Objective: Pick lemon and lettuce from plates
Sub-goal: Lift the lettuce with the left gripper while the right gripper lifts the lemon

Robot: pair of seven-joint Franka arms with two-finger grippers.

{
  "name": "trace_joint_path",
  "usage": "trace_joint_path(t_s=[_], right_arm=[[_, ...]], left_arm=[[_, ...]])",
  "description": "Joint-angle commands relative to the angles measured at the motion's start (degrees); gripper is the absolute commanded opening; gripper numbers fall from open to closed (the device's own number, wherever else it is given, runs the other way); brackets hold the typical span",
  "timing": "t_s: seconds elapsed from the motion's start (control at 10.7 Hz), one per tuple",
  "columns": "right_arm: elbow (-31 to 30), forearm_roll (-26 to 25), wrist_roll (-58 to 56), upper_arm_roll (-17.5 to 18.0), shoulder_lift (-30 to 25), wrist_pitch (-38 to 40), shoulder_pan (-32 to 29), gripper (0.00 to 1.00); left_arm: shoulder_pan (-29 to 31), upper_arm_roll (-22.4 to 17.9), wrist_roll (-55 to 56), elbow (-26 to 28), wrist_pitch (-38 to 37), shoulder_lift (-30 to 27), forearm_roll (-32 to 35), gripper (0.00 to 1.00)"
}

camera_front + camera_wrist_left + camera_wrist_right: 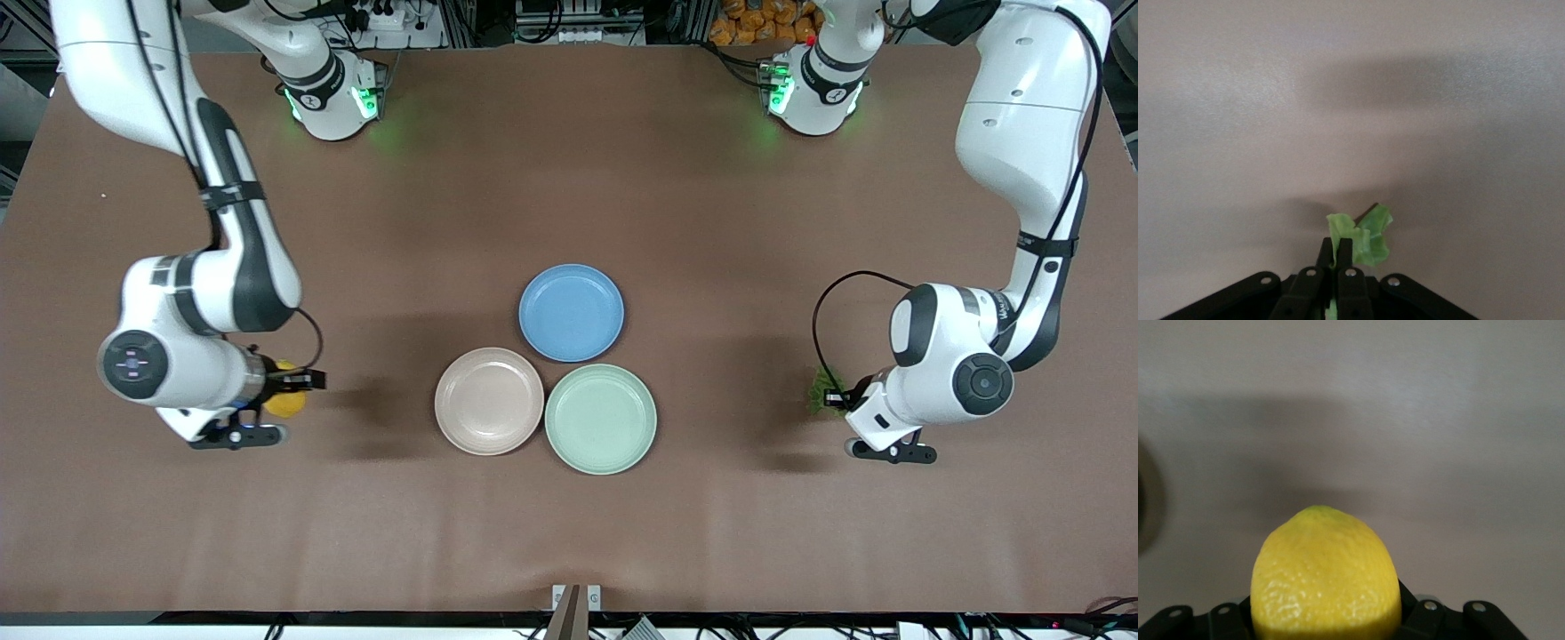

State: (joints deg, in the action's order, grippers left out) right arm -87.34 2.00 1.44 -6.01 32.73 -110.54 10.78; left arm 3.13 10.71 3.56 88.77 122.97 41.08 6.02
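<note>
Both items are off the plates and held over bare table; keep your grips firm.

Your right gripper [1325, 620] is clamped on the small oval bright-yellow lemon [286, 400] above the brown tabletop [569, 178] at the right arm's end. Your left gripper [1335, 257] pinches the wrinkly green lettuce leaf [1365, 237] by an edge, so move gently. The ridged beige-pink plate [489, 401] and mint-green plate [601, 418] sit empty beside the blue plate [571, 312].

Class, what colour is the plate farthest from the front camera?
Blue; the blue plate shows best in the front view.
</note>
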Motion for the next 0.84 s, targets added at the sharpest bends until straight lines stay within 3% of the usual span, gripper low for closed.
trace_joint_path(t_s=[0.0, 0.28, 0.75], right_arm=[[-8.96, -0.59, -9.75, 0.82, -5.3, -5.18, -5.31, 0.49], [-18.63, -0.59, -17.86, 0.65, -7.77, -15.64, -9.19, 0.49], [-31.3, -0.59, -18.57, 0.73, -9.7, -29.1, -10.96, 0.49]], left_arm=[[0.21, 0.36, -1.45, -0.18, 1.84, 0.57, -1.62, 1.0], [0.29, 0.36, -0.83, -1.4, 1.75, -1.52, -1.54, 1.0], [0.12, 0.98, -1.45, -1.23, -2.46, -8.73, -1.45, 1.0]])
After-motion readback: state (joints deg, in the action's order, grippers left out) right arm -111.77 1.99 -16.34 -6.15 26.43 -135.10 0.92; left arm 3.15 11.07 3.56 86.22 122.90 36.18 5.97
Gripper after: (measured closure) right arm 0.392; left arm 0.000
